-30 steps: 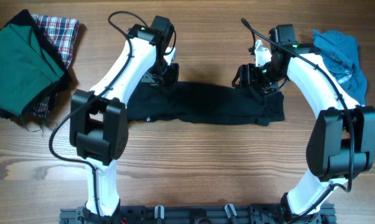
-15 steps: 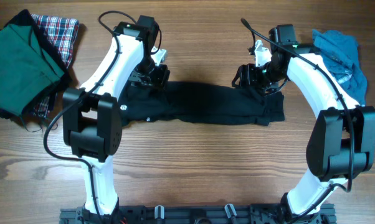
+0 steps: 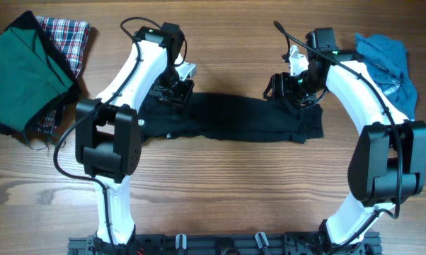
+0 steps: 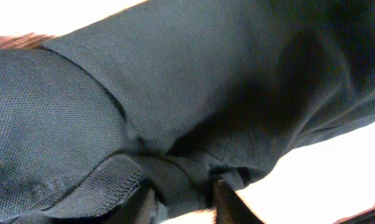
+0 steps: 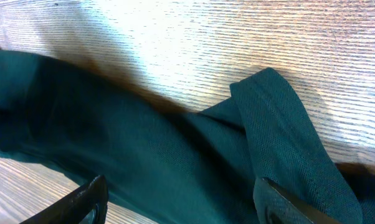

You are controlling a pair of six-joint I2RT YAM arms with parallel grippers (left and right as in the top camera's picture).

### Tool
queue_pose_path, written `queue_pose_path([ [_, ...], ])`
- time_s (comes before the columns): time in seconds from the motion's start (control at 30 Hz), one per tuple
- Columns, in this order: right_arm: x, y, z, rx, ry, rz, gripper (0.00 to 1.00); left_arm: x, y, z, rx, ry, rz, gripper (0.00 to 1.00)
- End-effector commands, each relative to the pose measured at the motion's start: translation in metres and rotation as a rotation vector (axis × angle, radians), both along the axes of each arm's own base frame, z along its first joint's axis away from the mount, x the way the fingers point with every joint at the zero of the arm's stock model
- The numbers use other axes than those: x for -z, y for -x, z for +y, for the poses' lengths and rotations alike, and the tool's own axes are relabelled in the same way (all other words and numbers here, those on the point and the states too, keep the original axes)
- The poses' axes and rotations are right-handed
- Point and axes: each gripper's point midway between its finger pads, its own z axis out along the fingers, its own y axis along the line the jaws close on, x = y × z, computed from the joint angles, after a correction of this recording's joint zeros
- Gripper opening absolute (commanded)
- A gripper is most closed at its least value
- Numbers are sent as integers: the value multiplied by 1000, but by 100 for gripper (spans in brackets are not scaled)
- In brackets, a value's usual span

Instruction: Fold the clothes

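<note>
The black shirt (image 3: 234, 117), a fine pebbly knit, lies as a long crumpled band across the middle of the wood-grain counter (image 3: 220, 184). The left claw (image 3: 176, 92) is closing on a stitched fold at the shirt's upper left edge. The right claw (image 3: 287, 88) gapes wide over its upper right edge, gripping nothing.

Black shirt (image 3: 234, 117) folded into a long, rumpled band lying flat at centre, stretched from 9 to 3 o'clock, with a small round white logo (image 3: 141, 122) near the 9 o'clock end. Blue garment (image 3: 386, 64) crumpled in a heap at 2 o'clock.
</note>
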Motion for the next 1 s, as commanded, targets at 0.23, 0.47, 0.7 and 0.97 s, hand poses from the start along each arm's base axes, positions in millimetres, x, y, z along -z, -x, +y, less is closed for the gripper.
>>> queue_pose_path([
  [0.23, -17, -8, -1, -8, 11, -63, 75, -3, 39, 8, 3, -34, 175, 4],
  [0.47, -18, -10, 0, -8, 10, -69, 75, -3, 40, 8, -44, -47, 184, 13],
  [0.7, -18, -11, 0, -8, 10, -73, 78, 6, -2, -4, -58, 5, 12, 100],
  [0.97, -18, -6, -16, 116, -2, -2, 72, -13, 1, 2, -130, -11, 1, 100],
])
